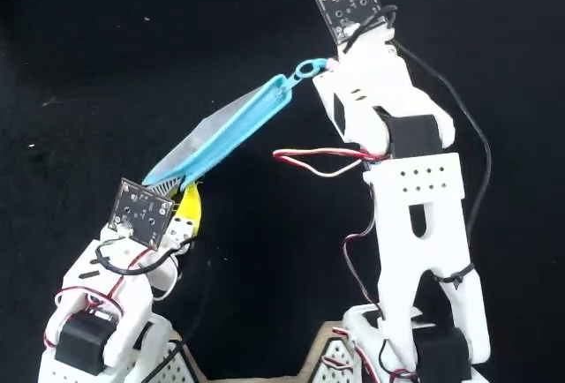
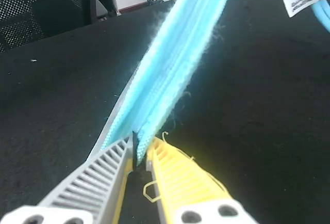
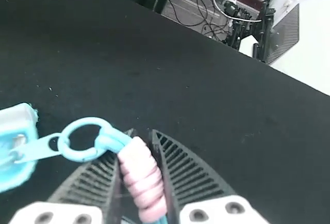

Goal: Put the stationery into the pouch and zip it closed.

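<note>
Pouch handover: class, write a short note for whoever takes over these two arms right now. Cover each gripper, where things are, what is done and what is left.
Left gripper: jaws shut on one end of the pouch.
Right gripper: jaws shut on the pink cord joined to the zip ring at the other end.
Pouch: stretched taut between them over the black table.
Done: the zip looks drawn to the right gripper's end.
Left: confirm it is fully closed, then release. Contents cannot be judged.

Left hand [image 2: 138, 149] clamped tight, right hand [image 3: 140, 136] seemingly pinched closed
</note>
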You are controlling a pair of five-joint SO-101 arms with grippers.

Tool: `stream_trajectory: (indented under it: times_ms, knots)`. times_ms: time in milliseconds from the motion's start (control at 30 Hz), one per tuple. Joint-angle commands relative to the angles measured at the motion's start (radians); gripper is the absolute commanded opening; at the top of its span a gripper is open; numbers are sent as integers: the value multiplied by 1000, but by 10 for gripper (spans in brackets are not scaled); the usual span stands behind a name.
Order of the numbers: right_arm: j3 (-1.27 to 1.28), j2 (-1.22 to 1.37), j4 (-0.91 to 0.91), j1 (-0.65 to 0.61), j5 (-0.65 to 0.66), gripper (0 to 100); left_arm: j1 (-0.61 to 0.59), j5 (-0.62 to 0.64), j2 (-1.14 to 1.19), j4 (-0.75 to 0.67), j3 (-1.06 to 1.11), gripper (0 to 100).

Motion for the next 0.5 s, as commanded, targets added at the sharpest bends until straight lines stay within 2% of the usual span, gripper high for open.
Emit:
stream_trajectory:
  times_ms: [0, 67, 233, 300, 467]
  knots:
    - [-94, 1, 80, 69, 2, 15, 2, 2, -3, 6, -33, 30]
    - [-111, -19, 175, 14, 2, 57, 2, 2, -3, 5, -35, 30]
    - [-177, -143, 382, -149, 0, 256, -4, -6, -2, 5, -41, 30]
    - [-200, -206, 427, -203, 0, 260, -5, -6, -2, 3, -42, 30]
    - [-206, -346, 500, -284, 0, 182, -15, -6, 8, -48, -44, 30]
